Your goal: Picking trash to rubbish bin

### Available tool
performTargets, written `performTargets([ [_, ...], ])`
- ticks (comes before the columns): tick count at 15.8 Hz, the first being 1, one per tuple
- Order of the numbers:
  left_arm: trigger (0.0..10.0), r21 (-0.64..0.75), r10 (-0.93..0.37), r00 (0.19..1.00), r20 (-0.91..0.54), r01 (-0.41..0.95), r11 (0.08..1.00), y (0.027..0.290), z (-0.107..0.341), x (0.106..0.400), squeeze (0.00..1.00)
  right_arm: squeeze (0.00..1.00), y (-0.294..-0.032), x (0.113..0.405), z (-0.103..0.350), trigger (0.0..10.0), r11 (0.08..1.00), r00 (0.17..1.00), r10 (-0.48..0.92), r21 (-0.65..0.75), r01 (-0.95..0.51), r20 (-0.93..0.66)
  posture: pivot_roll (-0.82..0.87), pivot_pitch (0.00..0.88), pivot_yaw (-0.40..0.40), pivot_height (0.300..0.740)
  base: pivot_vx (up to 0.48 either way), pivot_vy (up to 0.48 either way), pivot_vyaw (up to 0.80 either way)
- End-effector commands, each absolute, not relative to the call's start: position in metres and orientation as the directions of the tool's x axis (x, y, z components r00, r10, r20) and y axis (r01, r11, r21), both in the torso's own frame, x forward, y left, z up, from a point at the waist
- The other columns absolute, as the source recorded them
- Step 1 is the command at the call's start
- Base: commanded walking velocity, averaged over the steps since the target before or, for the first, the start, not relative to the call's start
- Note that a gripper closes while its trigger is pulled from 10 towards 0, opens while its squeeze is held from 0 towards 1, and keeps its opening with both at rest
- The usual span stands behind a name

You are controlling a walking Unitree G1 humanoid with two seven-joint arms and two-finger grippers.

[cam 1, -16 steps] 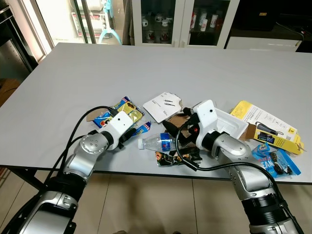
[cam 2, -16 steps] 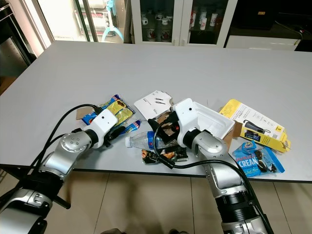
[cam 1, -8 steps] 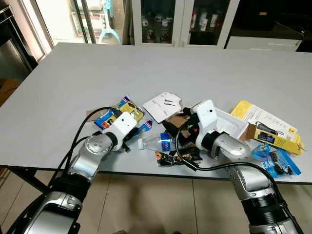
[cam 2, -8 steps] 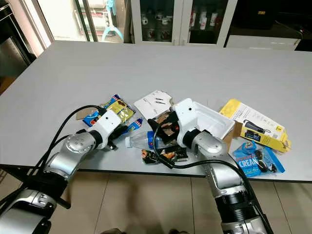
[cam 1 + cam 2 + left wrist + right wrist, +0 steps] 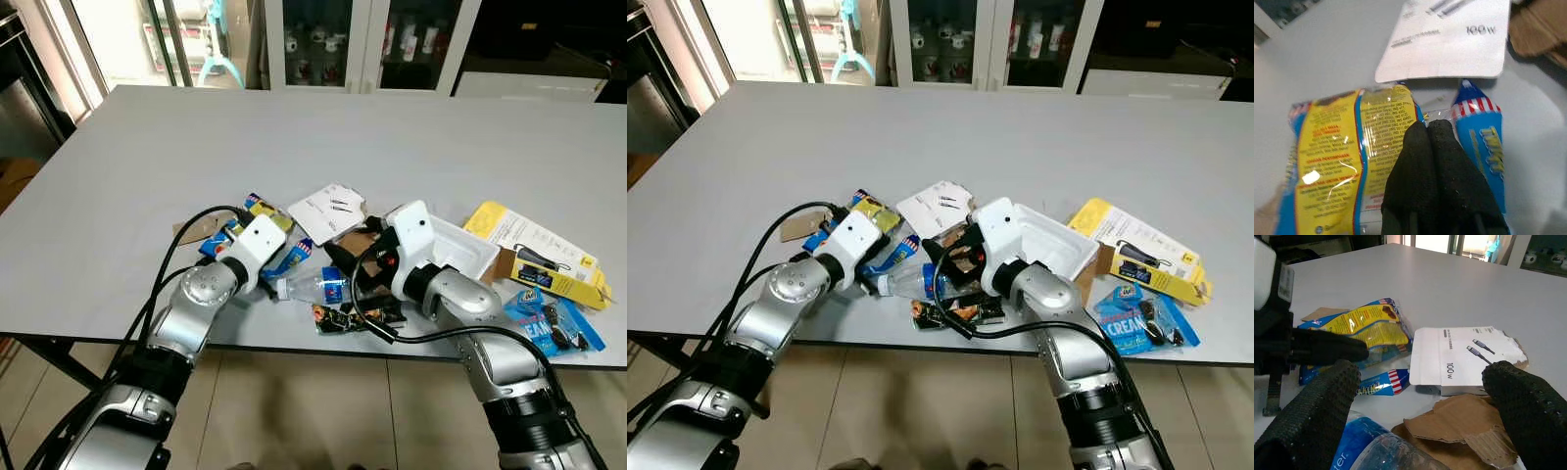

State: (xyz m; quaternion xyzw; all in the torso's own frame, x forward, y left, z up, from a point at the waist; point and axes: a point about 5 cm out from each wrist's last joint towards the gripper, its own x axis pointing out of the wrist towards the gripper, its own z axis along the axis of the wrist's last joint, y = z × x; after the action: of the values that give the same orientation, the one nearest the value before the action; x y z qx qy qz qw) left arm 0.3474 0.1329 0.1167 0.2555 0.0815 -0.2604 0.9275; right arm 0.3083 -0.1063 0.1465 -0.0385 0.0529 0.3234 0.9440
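Note:
Trash lies in a heap near the table's front edge: a yellow-and-blue snack wrapper (image 5: 1484, 142), a clear plastic bottle (image 5: 315, 286), a white cable card (image 5: 328, 212), torn brown cardboard (image 5: 1459, 426) and a dark wrapper (image 5: 338, 315). My left gripper (image 5: 1427, 128) is shut, its tips pinching the clear middle of the yellow-and-blue snack wrapper. Just to its right my right gripper (image 5: 1422, 377) stands open, fingers spread wide above the bottle (image 5: 1376, 450) and cardboard, holding nothing.
A white foam tray (image 5: 460, 250) sits behind my right wrist. A yellow product box (image 5: 534, 253) and a blue cookie packet (image 5: 554, 328) lie at the right. The grey table (image 5: 294, 137) stretches far back; glass cabinets stand behind it.
My left gripper has slid right and forward, pulling the snack wrapper along, toward the bottle. My right arm has stayed where it was.

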Motion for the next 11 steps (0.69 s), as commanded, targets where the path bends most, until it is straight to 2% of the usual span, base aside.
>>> performTargets([
  [1,0.3,0.451,-0.409,0.889,-0.205,0.457,0.767,0.134,0.135,0.353,0.00,0.00,-0.107,0.309,0.147,10.0,0.793,0.790,0.600,-0.037,-0.608,-0.127,-0.02,0.061,0.010,0.740,0.000,0.000,0.00],
  [2,10.0,0.465,-0.333,0.935,-0.122,0.350,0.813,0.142,0.151,0.358,0.00,0.00,-0.107,0.309,0.147,10.0,0.795,0.792,0.598,-0.037,-0.605,-0.121,-0.02,0.061,0.010,0.740,0.000,0.000,0.00],
  [6,10.0,0.453,-0.249,0.968,0.019,0.214,0.865,0.151,0.180,0.364,0.00,0.00,-0.106,0.310,0.149,10.0,0.792,0.791,0.603,-0.035,-0.609,-0.106,-0.02,0.055,0.011,0.740,0.000,0.000,0.00],
  [9,10.0,0.326,-0.209,0.956,0.204,0.135,0.936,0.147,0.203,0.363,0.00,0.00,-0.106,0.313,0.160,10.0,0.815,0.815,0.579,-0.034,-0.579,-0.019,-0.01,0.052,0.013,0.740,0.000,0.000,0.00],
  [11,10.0,0.302,-0.202,0.955,0.217,0.131,0.944,0.145,0.202,0.361,0.00,0.00,-0.110,0.319,0.166,10.0,0.856,0.856,0.516,-0.039,-0.515,0.025,-0.02,0.050,0.017,0.740,0.000,0.000,0.00],
])
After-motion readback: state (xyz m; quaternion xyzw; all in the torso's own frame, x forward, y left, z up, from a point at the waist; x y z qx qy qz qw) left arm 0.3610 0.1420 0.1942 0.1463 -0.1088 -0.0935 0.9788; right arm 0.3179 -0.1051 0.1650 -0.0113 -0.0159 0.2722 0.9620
